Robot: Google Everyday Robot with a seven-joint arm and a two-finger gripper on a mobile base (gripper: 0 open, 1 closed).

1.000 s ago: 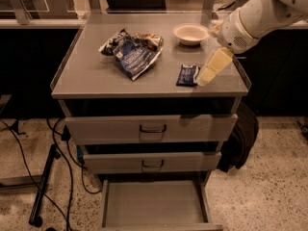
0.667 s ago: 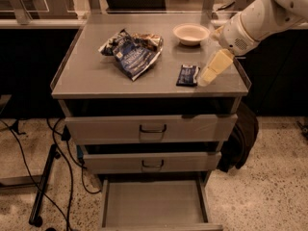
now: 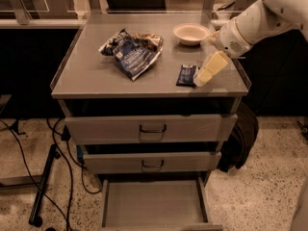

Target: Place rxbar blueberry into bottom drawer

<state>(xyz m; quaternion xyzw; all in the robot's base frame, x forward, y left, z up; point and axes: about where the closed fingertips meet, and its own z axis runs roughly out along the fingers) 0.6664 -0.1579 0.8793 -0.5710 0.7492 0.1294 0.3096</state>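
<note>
The rxbar blueberry (image 3: 186, 74), a small flat navy bar, lies on the cabinet top near its front right corner. My gripper (image 3: 204, 75) comes in from the right, angled down, with its tip right beside the bar's right edge. The bottom drawer (image 3: 154, 203) is pulled out, and its flat grey floor is bare.
A crumpled blue-and-silver chip bag (image 3: 132, 52) lies at the middle of the cabinet top (image 3: 86, 76). A white bowl (image 3: 191, 33) stands at the back right. The two upper drawers (image 3: 149, 128) are shut. Cables and a stand foot (image 3: 41, 196) lie on the floor to the left.
The gripper has shifted slightly down and left toward the bar. The bar, the bag and the bowl have not moved.
</note>
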